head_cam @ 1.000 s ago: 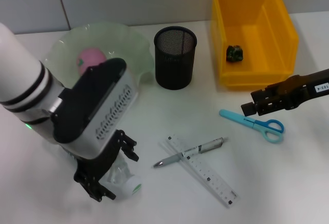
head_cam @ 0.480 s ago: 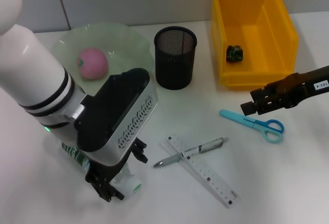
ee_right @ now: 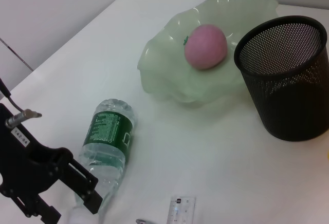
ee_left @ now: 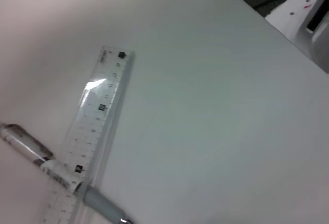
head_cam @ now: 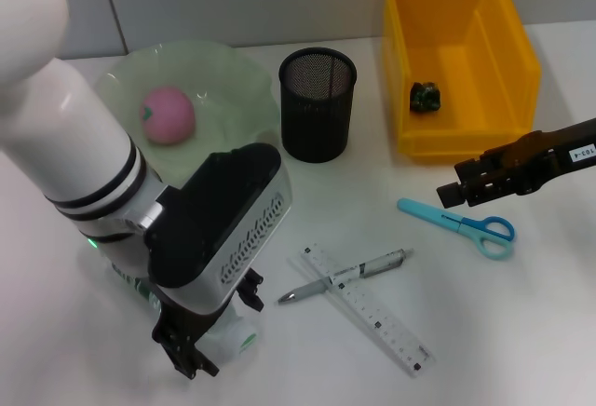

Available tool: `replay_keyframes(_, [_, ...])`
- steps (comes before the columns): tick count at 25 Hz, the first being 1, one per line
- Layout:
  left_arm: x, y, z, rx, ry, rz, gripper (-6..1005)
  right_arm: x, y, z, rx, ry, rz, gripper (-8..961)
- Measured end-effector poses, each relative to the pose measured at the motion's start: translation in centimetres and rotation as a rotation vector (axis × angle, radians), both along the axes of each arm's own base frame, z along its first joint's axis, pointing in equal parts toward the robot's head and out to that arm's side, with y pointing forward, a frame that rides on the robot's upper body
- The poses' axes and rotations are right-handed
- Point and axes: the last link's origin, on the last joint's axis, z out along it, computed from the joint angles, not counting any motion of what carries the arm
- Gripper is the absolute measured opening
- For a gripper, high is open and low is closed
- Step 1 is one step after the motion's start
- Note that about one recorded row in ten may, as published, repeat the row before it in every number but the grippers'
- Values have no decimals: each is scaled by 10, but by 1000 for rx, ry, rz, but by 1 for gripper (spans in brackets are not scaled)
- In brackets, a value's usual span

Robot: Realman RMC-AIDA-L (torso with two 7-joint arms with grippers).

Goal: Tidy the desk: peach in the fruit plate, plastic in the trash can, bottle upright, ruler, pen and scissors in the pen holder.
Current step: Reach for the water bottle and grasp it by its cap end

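The clear bottle (head_cam: 235, 335) with a green label lies on its side near the table's front left edge; the right wrist view shows most of the bottle (ee_right: 109, 141). My left gripper (head_cam: 216, 324) is down over its cap end, open, one finger on each side. The pink peach (head_cam: 168, 115) rests in the pale green fruit plate (head_cam: 244, 80). A dark plastic scrap (head_cam: 426, 97) sits in the yellow trash can (head_cam: 507, 29). The pen (head_cam: 346, 274) lies across the ruler (head_cam: 380, 317). Blue scissors (head_cam: 461, 224) lie just below my right gripper (head_cam: 451, 194). The black mesh pen holder (head_cam: 318, 103) stands upright.
The pen holder stands close between the plate and the yellow can. In the left wrist view the ruler (ee_left: 100, 116) and the pen (ee_left: 23, 142) cross on bare white table. A grey wall runs along the table's back edge.
My left arm has tilted aside, its gripper still over the bottle's cap end, uncovering the peach and the plate. The right arm has barely moved.
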Motion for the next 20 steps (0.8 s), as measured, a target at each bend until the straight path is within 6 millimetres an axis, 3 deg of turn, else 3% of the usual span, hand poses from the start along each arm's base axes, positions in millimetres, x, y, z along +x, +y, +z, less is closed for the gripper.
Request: replay_keyframes(20, [-5,-1,-10,-4,26,-46,682,1,0,-1,0,3,-8,752])
